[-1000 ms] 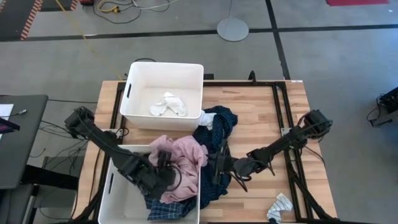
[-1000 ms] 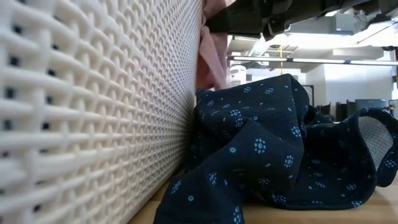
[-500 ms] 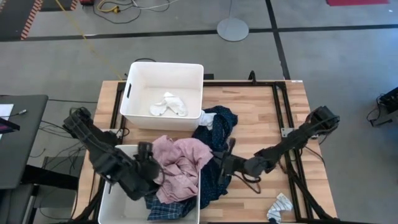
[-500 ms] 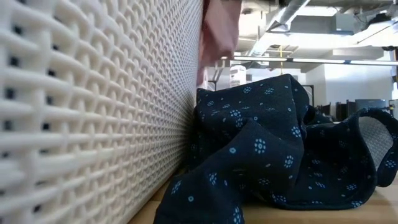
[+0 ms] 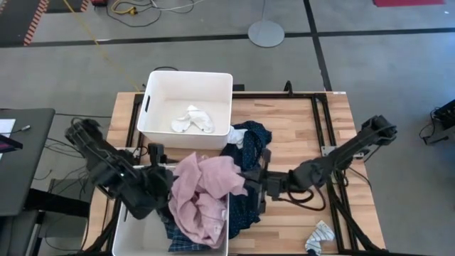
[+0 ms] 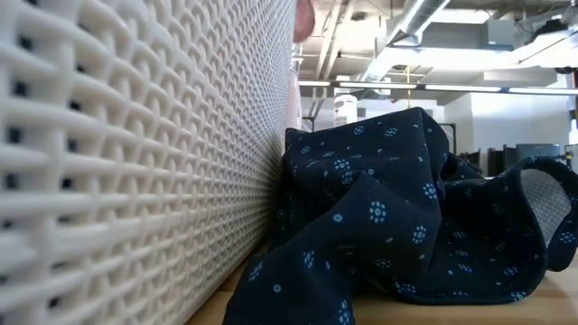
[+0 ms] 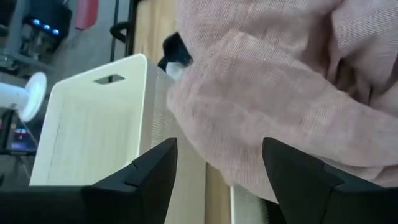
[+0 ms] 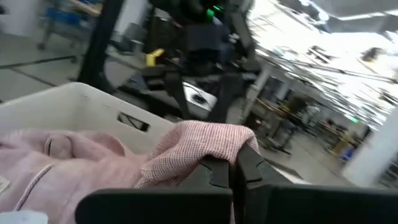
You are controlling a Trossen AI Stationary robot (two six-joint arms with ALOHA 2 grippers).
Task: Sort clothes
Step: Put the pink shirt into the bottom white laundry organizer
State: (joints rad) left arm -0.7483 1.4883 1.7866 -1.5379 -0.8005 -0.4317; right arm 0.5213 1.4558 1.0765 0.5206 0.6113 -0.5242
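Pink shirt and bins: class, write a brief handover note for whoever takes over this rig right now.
Right gripper: shut on the pink shirt, holding its edge up.
Left gripper: open, at the shirt's other side over the near bin.
Done: white socks in far bin; plaid shirt in near bin.
Left: pink shirt not yet released; navy dotted piece and striped sock still on the table.

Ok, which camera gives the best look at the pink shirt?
The high view: the whole pink shirt shows, held up over the near bin. The wrist views show only close-up folds; the right gripper pinches an edge. The low view catches only a sliver.
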